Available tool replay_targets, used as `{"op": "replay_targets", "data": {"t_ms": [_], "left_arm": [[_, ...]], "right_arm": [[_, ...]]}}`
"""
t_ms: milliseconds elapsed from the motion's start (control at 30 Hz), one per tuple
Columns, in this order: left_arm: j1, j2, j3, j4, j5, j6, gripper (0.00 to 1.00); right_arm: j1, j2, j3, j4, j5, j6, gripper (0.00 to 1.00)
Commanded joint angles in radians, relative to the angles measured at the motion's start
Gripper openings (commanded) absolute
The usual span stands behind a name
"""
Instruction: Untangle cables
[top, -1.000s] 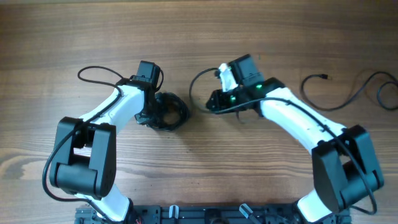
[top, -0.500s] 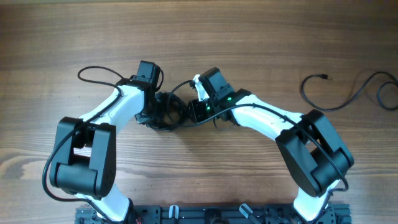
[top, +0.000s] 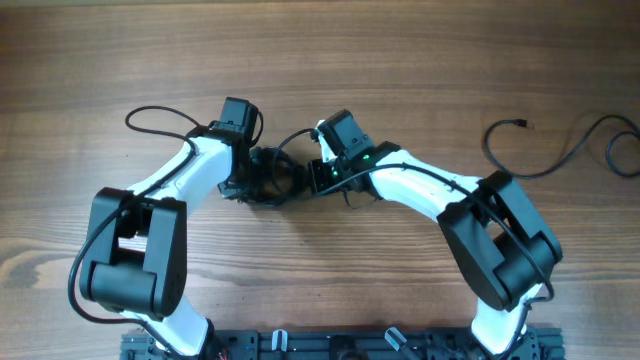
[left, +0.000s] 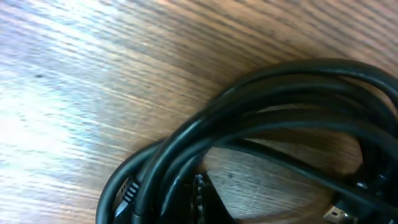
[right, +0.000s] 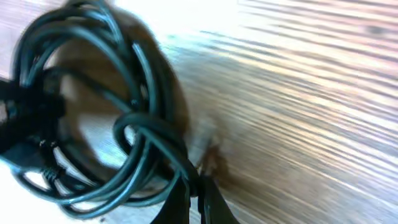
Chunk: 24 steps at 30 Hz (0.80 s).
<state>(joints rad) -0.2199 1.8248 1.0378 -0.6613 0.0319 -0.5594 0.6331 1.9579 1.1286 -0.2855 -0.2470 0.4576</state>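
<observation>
Base rail (top: 340, 345), black, along the near edge of the wooden table (top: 400, 50); both arms rise from it and reach inward to meet at mid-table.

Left gripper (top: 250, 182): at the left side of the cable coil (top: 272, 178), jaws clenched. Its wrist camera looks straight down on the looped black strands (left: 249, 102) lying on the wood. Its fingers barely show there, so whether a strand is caught between them cannot be told.

Right gripper (top: 305, 182): at the right side of the same coil, fingers pressed together (right: 194, 193). They are clamped on a single strand that sticks out from the coil.

Cable coil: several thin black cords wound in a tight ring, flat on the table between the two grippers, touching both.

Loose cable (top: 560, 160): a single black cord, well apart near the far right edge. It lies in an open curve with a small plug end (top: 523, 123) pointing away and its other end running off the frame.
</observation>
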Motion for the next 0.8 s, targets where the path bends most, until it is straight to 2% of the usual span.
{"op": "replay_targets", "data": {"t_ms": [0, 200, 400, 467, 500, 567, 600, 633, 700, 767], "left_arm": [[0.021, 0.074, -0.058, -0.004, -0.096, -0.006, 0.04], [0.023, 0.074, -0.058, -0.02, -0.153, -0.007, 0.04], [0.028, 0.074, -0.058, -0.018, -0.111, -0.006, 0.04], [0.028, 0.074, -0.058, -0.016, -0.11, -0.006, 0.06], [0.028, 0.074, -0.058, -0.021, -0.105, -0.006, 0.07], [0.028, 0.073, -0.047, -0.035, -0.054, 0.058, 0.04], [0.028, 0.067, -0.014, -0.062, -0.005, 0.114, 0.04], [0.028, 0.042, 0.03, -0.095, 0.034, 0.13, 0.04], [0.028, -0.01, 0.065, -0.104, 0.054, 0.13, 0.04], [0.028, -0.071, 0.095, -0.077, 0.069, 0.13, 0.15]], "right_arm": [[-0.034, -0.014, -0.01, -0.063, 0.34, 0.15, 0.04], [-0.133, -0.112, -0.01, -0.124, 0.343, 0.169, 0.04], [-0.155, -0.114, -0.011, -0.087, -0.037, -0.059, 0.04], [-0.155, -0.114, -0.011, -0.081, -0.065, -0.065, 0.05], [-0.155, -0.114, -0.011, -0.082, -0.065, -0.066, 0.08], [-0.155, -0.114, -0.011, -0.082, -0.065, -0.065, 0.1], [-0.155, -0.114, -0.011, -0.082, -0.065, -0.065, 0.14], [-0.155, -0.114, -0.011, -0.082, -0.065, -0.065, 0.2], [-0.155, -0.114, -0.011, -0.084, -0.065, -0.064, 0.24], [-0.155, -0.114, -0.011, -0.086, -0.066, -0.064, 0.28]]}}
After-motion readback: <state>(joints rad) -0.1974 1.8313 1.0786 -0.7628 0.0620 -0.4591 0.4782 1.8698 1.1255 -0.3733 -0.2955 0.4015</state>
